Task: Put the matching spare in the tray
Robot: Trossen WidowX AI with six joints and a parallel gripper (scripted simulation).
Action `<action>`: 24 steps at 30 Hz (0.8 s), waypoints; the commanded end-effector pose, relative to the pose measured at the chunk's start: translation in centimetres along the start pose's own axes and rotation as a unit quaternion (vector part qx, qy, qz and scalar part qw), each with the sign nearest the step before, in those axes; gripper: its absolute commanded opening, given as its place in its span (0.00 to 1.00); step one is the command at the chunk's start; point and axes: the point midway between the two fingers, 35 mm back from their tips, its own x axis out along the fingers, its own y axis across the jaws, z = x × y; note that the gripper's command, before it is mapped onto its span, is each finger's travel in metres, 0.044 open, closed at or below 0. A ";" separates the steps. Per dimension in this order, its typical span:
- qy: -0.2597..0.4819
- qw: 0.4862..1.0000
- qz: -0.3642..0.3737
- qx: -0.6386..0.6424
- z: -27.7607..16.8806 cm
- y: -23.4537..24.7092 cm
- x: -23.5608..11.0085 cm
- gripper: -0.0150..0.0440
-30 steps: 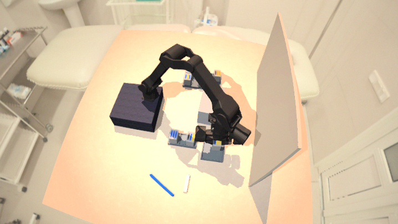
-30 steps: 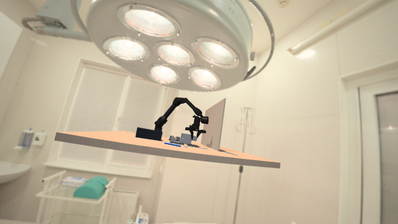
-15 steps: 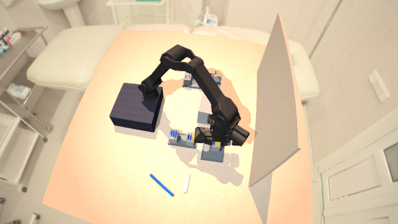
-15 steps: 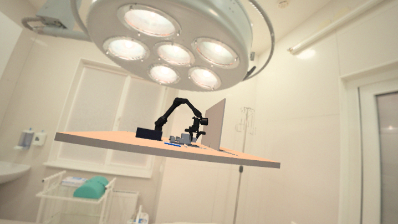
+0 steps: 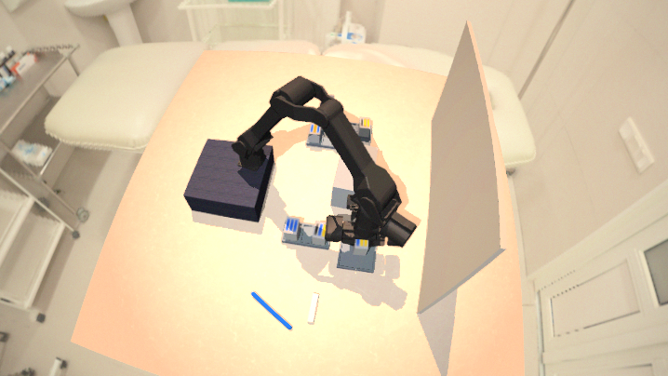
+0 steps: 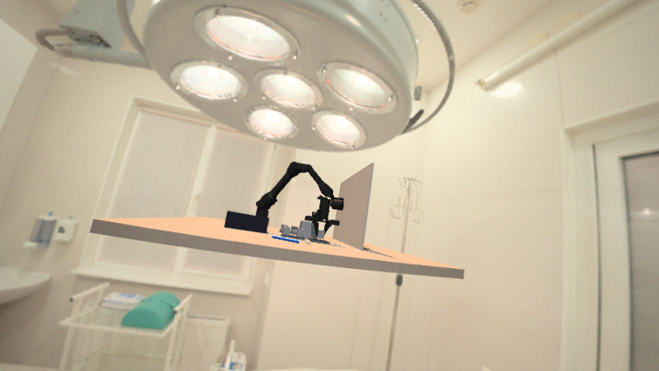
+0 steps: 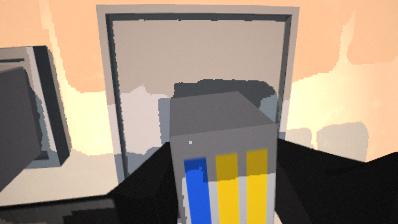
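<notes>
Over the tray (image 7: 290, 65), my gripper (image 7: 211, 145) clamped on the spare (image 7: 222, 150), blue-yellow-yellow stripes facing me, spare hanging above the tray floor, another spare (image 5: 303, 231) just beside, panel (image 5: 460, 167) behind.

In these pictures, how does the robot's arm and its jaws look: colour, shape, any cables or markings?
The arm is matte black throughout, built of blocky, rounded links with thick joints. The gripper has broad, flat black jaws. No cables, labels or markings are visible on it.
</notes>
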 end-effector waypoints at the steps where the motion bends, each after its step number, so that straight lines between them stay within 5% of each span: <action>1: 0.000 1.000 0.001 0.002 0.0 0.1 0.4 0.25; 5: 0.000 1.000 0.001 0.002 0.1 0.2 0.7 0.25; 21: 0.000 1.000 0.000 0.000 0.1 0.1 0.4 0.97; 24: 0.000 1.000 0.000 0.001 -0.1 -0.2 -2.1 1.00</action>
